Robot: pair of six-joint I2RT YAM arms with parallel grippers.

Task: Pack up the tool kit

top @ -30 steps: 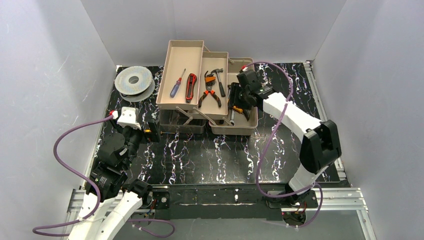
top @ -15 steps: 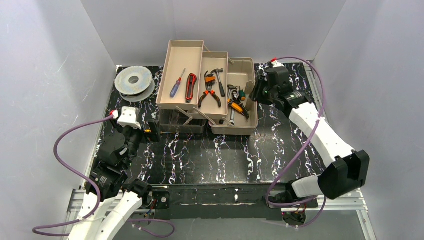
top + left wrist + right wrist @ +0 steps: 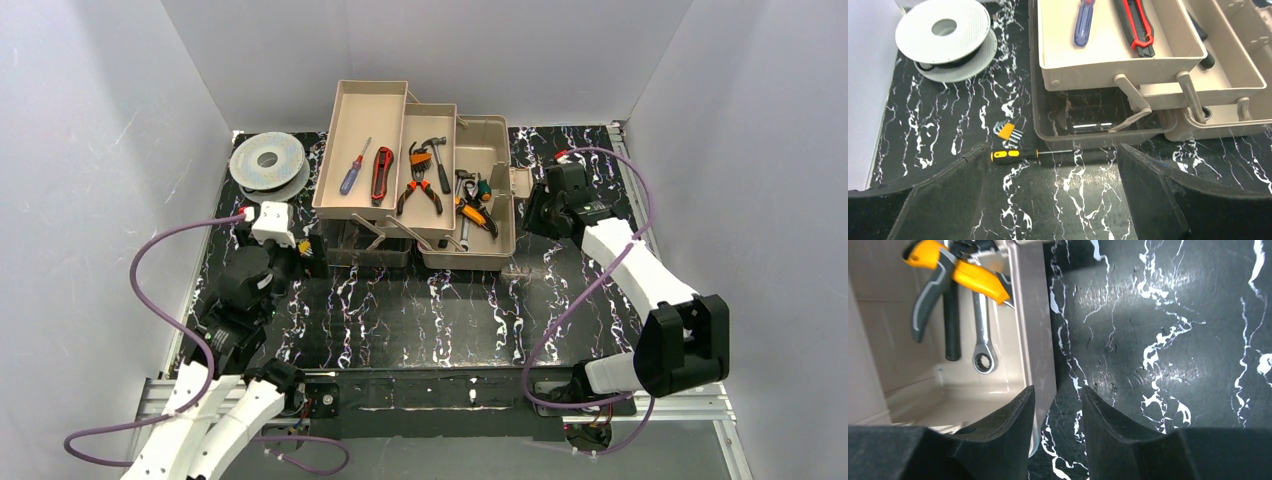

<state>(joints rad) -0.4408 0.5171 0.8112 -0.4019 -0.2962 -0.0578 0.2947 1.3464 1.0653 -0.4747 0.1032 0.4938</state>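
While the tan plastic toolbox stands open at the back of the black, white-veined tabletop, its smooth cantilever trays stepped out to the left, the right hand hovers just outside the bin's thin right wall, its blunt black fingers narrowly parted and pinching nothing. A ring-ended steel wrench lies inside. The left hand hovers spread wide over a slim yellow-handled screwdriver.

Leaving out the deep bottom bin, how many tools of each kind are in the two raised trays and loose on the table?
Screwdrivers: 2
Utility knife: 1
Hammer: 1
Pliers: 1
Hex key sets: 2
Total: 7
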